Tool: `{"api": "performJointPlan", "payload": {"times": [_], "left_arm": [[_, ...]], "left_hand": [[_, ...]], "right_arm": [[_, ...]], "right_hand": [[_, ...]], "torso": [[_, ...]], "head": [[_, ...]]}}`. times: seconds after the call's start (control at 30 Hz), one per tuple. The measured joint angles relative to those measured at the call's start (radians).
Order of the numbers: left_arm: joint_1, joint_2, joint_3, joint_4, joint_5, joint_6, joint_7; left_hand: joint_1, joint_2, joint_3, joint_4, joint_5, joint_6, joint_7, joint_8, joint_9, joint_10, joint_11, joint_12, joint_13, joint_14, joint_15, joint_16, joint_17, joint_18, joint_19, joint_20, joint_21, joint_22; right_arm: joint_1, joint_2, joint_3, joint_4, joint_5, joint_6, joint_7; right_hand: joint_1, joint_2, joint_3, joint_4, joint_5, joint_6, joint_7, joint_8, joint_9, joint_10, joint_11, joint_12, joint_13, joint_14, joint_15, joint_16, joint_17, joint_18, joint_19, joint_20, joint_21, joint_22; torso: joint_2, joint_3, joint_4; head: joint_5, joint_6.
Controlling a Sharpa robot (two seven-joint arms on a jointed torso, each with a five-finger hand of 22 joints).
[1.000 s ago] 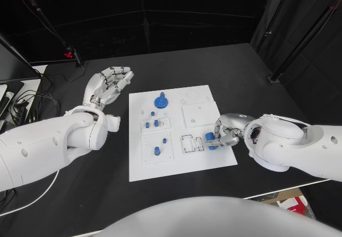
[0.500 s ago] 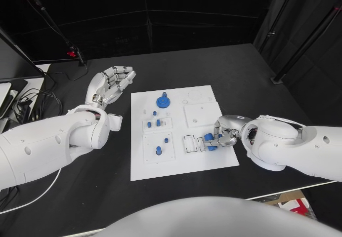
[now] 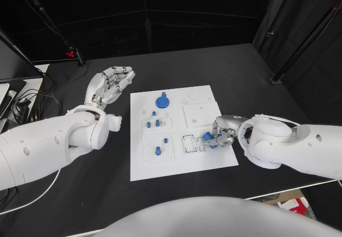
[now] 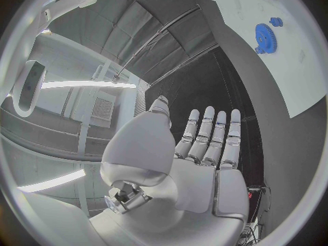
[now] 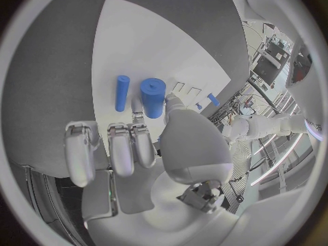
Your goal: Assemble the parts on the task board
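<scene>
The white task board (image 3: 178, 165) lies in the middle of the black table. My right hand (image 3: 222, 132) is over its right edge and pinches a thick blue cylinder (image 3: 208, 137) (image 5: 153, 97) between thumb and finger, just above the board. A thin blue peg (image 5: 122, 92) stands on the board beside it. A blue gear (image 3: 161, 102) (image 4: 265, 37) sits near the board's far end, and small blue pegs (image 3: 153, 123) (image 3: 161, 144) stand in the left-hand blocks. My left hand (image 3: 110, 84) (image 4: 198, 164) is spread flat and holds nothing, left of the board's far corner.
Cables (image 3: 28, 103) trail over the table's left side. A black stand foot (image 3: 274, 79) is at the far right. Two rectangular slots (image 3: 190, 143) lie just left of the held cylinder.
My right hand has edged slightly left with the blue cylinder, toward the rectangular slots. My left hand has not moved.
</scene>
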Motion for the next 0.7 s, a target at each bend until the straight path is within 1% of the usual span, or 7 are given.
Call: {"api": "performJointPlan", "payload": {"times": [0.17,0.23,0.47,0.57,0.63,0.67,0.7], "left_arm": [[0.0,0.0,0.0,0.0,0.0,0.0,0.0],[0.0,0.0,0.0,0.0,0.0,0.0,0.0],[0.0,0.0,0.0,0.0,0.0,0.0,0.0],[0.0,0.0,0.0,0.0,0.0,0.0,0.0],[0.0,0.0,0.0,0.0,0.0,0.0,0.0],[0.0,0.0,0.0,0.0,0.0,0.0,0.0],[0.0,0.0,0.0,0.0,0.0,0.0,0.0]], "left_hand": [[0.0,0.0,0.0,0.0,0.0,0.0,0.0,0.0,0.0,0.0,0.0,0.0,0.0,0.0,0.0,0.0,0.0,0.0,0.0,0.0,0.0,0.0],[0.0,0.0,0.0,0.0,0.0,0.0,0.0,0.0,0.0,0.0,0.0,0.0,0.0,0.0,0.0,0.0,0.0,0.0,0.0,0.0,0.0,0.0],[0.0,0.0,0.0,0.0,0.0,0.0,0.0,0.0,0.0,0.0,0.0,0.0,0.0,0.0,0.0,0.0,0.0,0.0,0.0,0.0,0.0,0.0],[0.0,0.0,0.0,0.0,0.0,0.0,0.0,0.0,0.0,0.0,0.0,0.0,0.0,0.0,0.0,0.0,0.0,0.0,0.0,0.0,0.0,0.0],[-0.002,0.002,0.0,0.0,0.0,0.0,0.0,0.0,0.0,0.0,0.0,0.0,0.0,0.0,0.0,0.0,-0.001,0.0,0.0,0.0,0.0,0.0],[-0.004,0.003,0.0,0.0,0.0,0.0,0.0,0.0,0.0,0.0,0.0,0.0,0.0,0.0,0.0,0.0,-0.001,0.0,0.0,0.0,0.0,0.0],[-0.004,0.004,0.0,0.0,0.0,0.0,0.0,0.0,0.0,0.0,0.0,0.0,0.0,0.0,0.0,0.0,-0.001,0.0,0.0,0.0,0.0,0.0]], "right_arm": [[0.0,0.004,0.001,-0.002,0.002,0.003,-0.001],[0.0,0.005,0.001,-0.002,0.003,0.003,-0.002],[0.001,0.008,0.002,-0.002,0.009,0.007,-0.002],[0.001,0.008,0.003,0.0,0.013,0.007,-0.001],[0.001,0.009,0.003,0.003,0.016,0.006,0.002],[0.002,0.009,0.004,0.003,0.018,0.002,0.005],[0.002,0.008,0.004,0.003,0.02,-0.001,0.008]], "right_hand": [[0.009,0.0,0.0,0.0,0.0,-0.009,-0.001,-0.003,0.0,0.0,0.0,0.0,0.0,0.0,0.0,0.0,0.0,0.0,0.0,0.0,0.0,0.0],[0.022,0.007,0.0,0.0,0.0,-0.014,0.004,-0.006,0.0,0.0,0.0,0.0,0.0,0.0,0.0,0.0,0.0,0.0,0.0,0.0,0.0,0.0],[0.111,0.026,0.017,-0.011,0.0,-0.028,0.005,-0.014,0.0,0.0,0.0,0.0,0.0,0.0,0.0,0.0,0.0,0.0,0.0,0.0,0.0,0.0],[0.16,0.032,0.036,-0.03,-0.001,-0.031,0.008,-0.014,0.001,0.0,0.0,0.0,0.0,0.0,0.0,0.0,0.0,0.0,0.0,0.0,0.0,0.0],[0.197,0.046,0.063,-0.043,-0.012,-0.033,0.006,-0.034,0.001,0.0,0.0,0.0,0.0,0.0,0.0,0.0,0.0,0.0,0.0,0.0,0.0,0.0],[0.215,0.054,0.08,-0.048,-0.018,-0.031,0.004,-0.063,0.001,0.0,-0.001,0.0,0.0,0.0,0.0,0.0,0.0,0.0,0.0,0.0,0.0,0.0],[0.226,0.06,0.092,-0.051,-0.021,-0.028,0.0,-0.082,0.0,0.001,-0.008,0.0,0.0,0.0,0.0,0.0,0.0,0.0,0.0,0.0,0.0,0.0]], "torso": [[0.0,0.0,-0.0003],[0.0,0.0002,-0.0003],[0.0,0.0004,-0.0001],[0.0,0.0004,0.0003],[0.0,0.0003,0.0005],[0.0,0.0003,0.0005],[0.0,0.0003,0.0005]], "head": [[0.0,0.0],[-0.001,0.0],[-0.001,0.0],[-0.002,0.0],[-0.003,0.0],[-0.003,0.0],[-0.003,0.0]]}}
